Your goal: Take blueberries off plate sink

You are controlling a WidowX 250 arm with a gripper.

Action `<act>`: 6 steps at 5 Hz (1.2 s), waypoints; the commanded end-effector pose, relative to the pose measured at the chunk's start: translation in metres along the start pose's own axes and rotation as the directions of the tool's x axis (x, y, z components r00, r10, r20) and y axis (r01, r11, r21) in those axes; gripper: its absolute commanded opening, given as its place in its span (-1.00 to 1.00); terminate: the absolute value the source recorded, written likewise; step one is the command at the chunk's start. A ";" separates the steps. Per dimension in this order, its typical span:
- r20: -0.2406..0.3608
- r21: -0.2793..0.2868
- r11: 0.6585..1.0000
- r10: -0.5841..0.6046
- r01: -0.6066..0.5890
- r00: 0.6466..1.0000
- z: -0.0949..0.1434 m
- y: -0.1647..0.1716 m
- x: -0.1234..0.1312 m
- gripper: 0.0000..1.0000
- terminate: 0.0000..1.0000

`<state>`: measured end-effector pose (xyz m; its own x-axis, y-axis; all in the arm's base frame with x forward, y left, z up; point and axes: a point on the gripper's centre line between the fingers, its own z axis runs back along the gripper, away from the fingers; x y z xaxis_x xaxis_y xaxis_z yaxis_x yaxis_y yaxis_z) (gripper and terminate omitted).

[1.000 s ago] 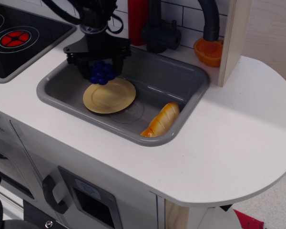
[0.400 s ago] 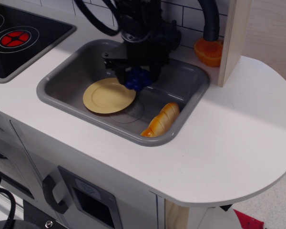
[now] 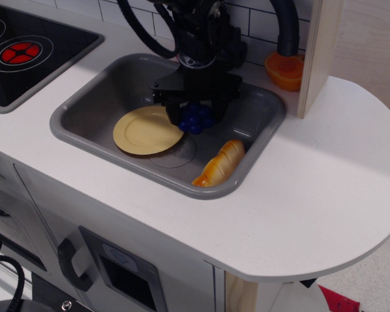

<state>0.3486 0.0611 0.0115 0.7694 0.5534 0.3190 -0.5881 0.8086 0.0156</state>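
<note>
The blueberries (image 3: 195, 119) are a dark-blue clump held between the black fingers of my gripper (image 3: 195, 112). They hang just past the right edge of the tan-yellow plate (image 3: 146, 130), low over the sink floor. The plate lies bare on the floor of the grey sink (image 3: 78, 127), left of the middle. My gripper is shut on the blueberries. Whether the clump touches the sink floor I cannot tell.
A striped orange-yellow bread loaf (image 3: 221, 163) lies in the sink's front right corner. A black faucet (image 3: 287, 29) and an orange half (image 3: 284, 70) stand behind the sink. A wooden post (image 3: 320, 52) rises at the right. The black stovetop (image 3: 23, 52) is at the left.
My gripper has carried the blueberries from above the plate's back left edge to the right, past the plate's right edge, and a little lower.
</note>
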 end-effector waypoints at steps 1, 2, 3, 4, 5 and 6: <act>0.046 -0.002 1.000 0.000 0.000 0.999 0.002 -0.002 0.003 -1.00 -1.00; 0.036 -0.009 1.000 0.007 -0.007 0.999 0.001 -0.005 0.001 -1.00 -1.00; 0.044 -0.002 1.000 0.019 -0.019 0.999 0.004 -0.005 0.002 1.00 -1.00; 0.046 -0.010 0.999 0.037 -0.036 0.998 0.013 -0.005 0.007 1.00 -1.00; 0.050 -0.031 0.999 0.043 -0.041 0.998 0.021 -0.004 0.011 1.00 -1.00; 0.060 -0.071 0.996 0.053 -0.048 0.997 0.041 0.000 0.018 1.00 -1.00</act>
<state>0.3442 0.0579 0.0359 0.7462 0.5869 0.3143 -0.6081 0.7930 -0.0371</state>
